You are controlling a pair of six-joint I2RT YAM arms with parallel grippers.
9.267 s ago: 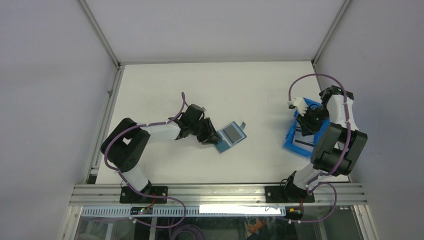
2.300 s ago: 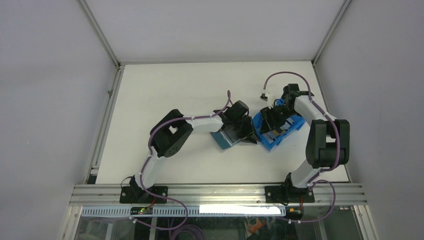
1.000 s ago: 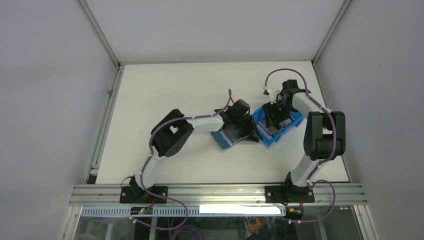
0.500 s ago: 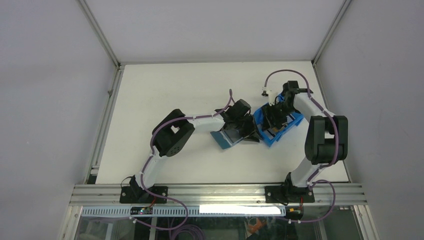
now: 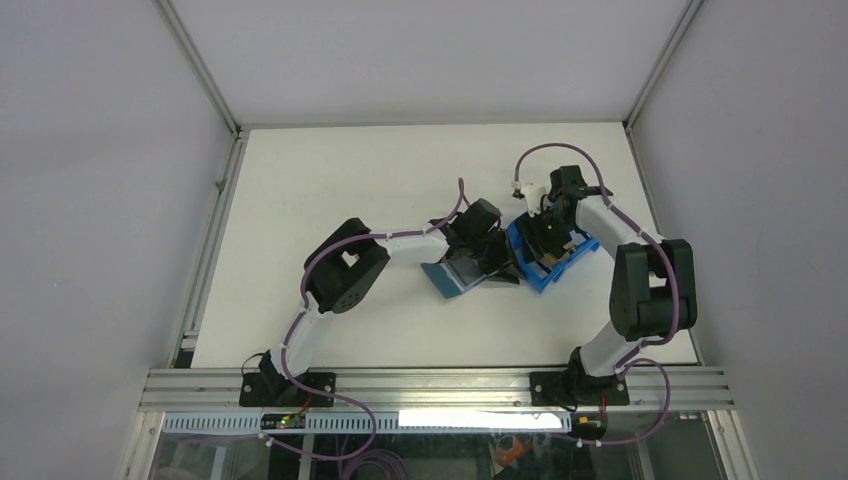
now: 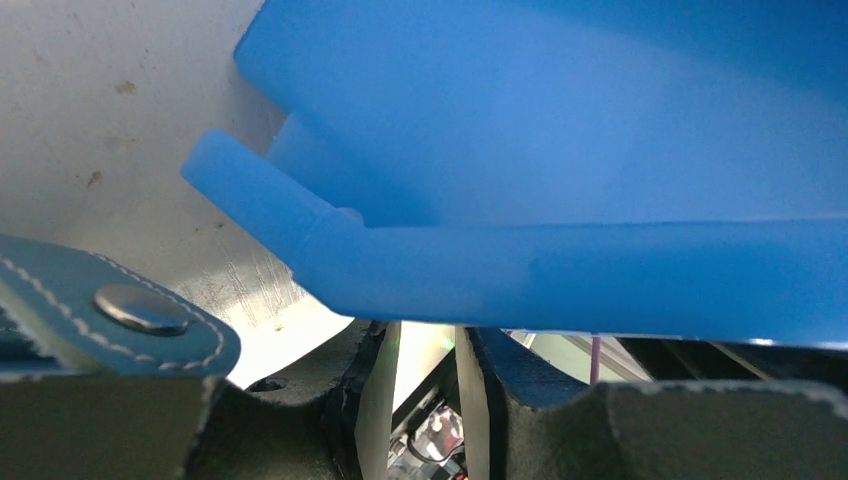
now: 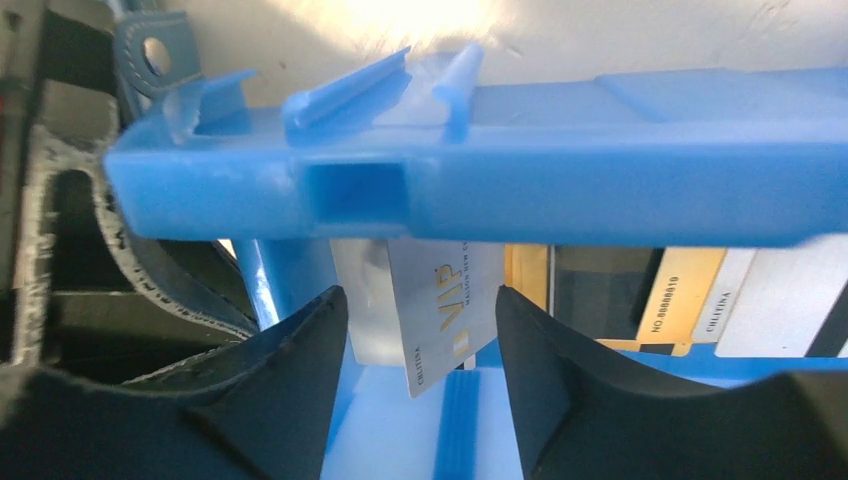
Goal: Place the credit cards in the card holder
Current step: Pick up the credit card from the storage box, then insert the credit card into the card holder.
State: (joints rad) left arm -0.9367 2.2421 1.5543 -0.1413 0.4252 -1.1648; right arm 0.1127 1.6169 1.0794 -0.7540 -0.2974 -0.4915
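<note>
The left pincer (image 6: 422,338) is closed on the card holder (image 5: 450,277). Its fingers stand only a narrow gap apart, and the holder's stitched cover lies across their bases. The holder lies open on the table (image 5: 330,190), grey inside up, reaching back and to the left of the fingertips. Its snap tab (image 6: 140,322) sits just left of the fingers, button up, pointing right toward the fingers. The bin's blue wall stands right in front of the fingertips.

The right pincer (image 7: 420,292) hangs inside the bin with its fingers wide apart. Between them lies a pale grey card (image 7: 450,300) lettered VIP. Its long axis runs ahead along the fingers, and its near end is skewed a little to the left. Both long edges slip out of sight behind the fingers, so I cannot tell whether they touch it. The other cards (image 7: 690,290) lie side by side to the right of the right finger, long axes the same way.
</note>
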